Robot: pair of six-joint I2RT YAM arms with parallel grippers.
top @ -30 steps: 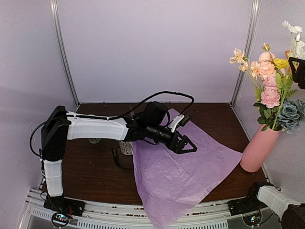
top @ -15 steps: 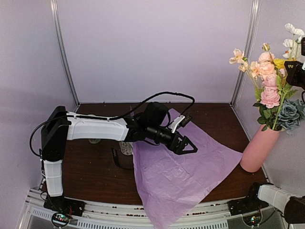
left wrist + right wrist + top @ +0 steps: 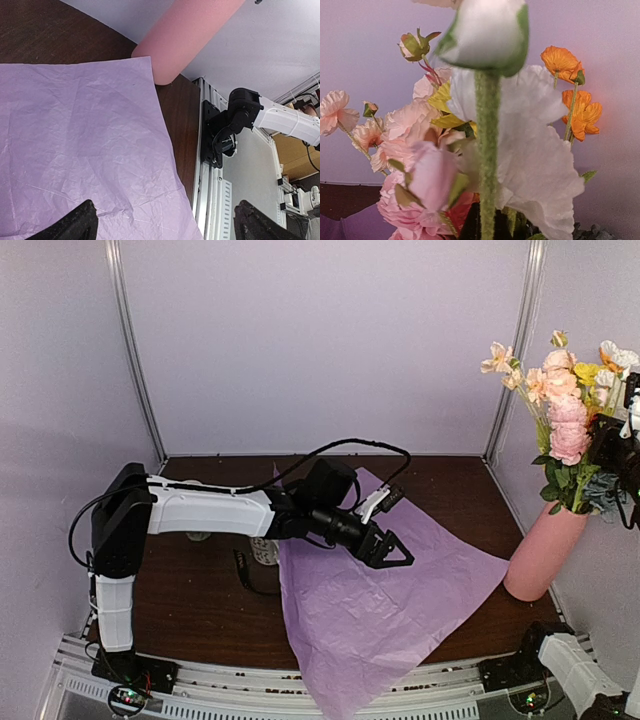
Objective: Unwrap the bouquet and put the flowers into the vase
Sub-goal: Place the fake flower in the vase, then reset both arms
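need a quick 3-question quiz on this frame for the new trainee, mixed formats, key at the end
1. True or false: the flowers stand in the vase, and none lies on the tissue paper.
2. Where does the vase stand?
A. at the right edge of the table, by a corner of the paper
B. at the back left corner
C. in the middle of the paper
3. Fill in: the left tool hangs over the paper with its jaws ____.

Key: 1 true; 2 A; 3 open.
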